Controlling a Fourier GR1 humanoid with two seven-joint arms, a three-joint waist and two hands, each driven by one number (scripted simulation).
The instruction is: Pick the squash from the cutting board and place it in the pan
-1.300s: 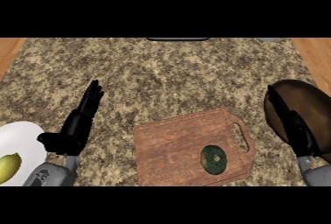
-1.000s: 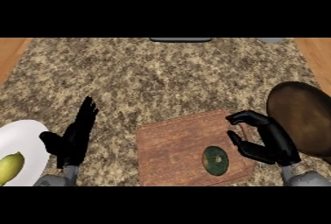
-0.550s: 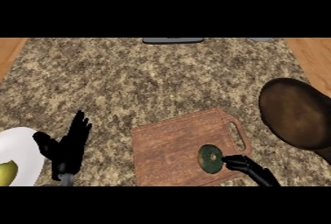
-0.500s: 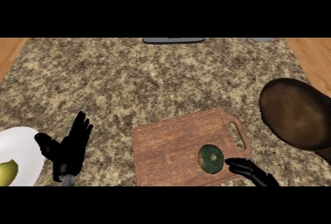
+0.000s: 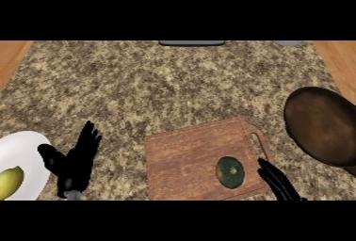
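1. The right robot hand (image 5: 279,182) is showing at the lower edge with only its fingers in view. They are lying fairly straight and close together, holding nothing.
2. The left robot hand (image 5: 72,162) is resting wide open, fingers up, far to the left of the right one and taking no part.
3. Just left of the left robot hand, a white plate (image 5: 24,150) is carrying a yellow-green fruit (image 5: 10,182).
4. The squash (image 5: 230,172), dark green and round, is lying just left of the right robot hand's fingertips. It is sitting on the cutting board (image 5: 184,157), toward the board's near right corner. The fingers are not touching it.
5. Judged from here, the grasp is not yet made. If the fingers are closing from the right side alone, they could be nudging the round squash leftward or rolling it along the board instead of catching it. The thumb is hidden, so its placing is uncertain.
6. The dark pan (image 5: 321,126) is sitting ahead and to the right of the right robot hand, past the board's handle. A low carry could be knocking the squash against its raised rim.
7. Farther ahead, the speckled desk (image 5: 173,84) is stretching to a grey object (image 5: 191,43) at its far edge.
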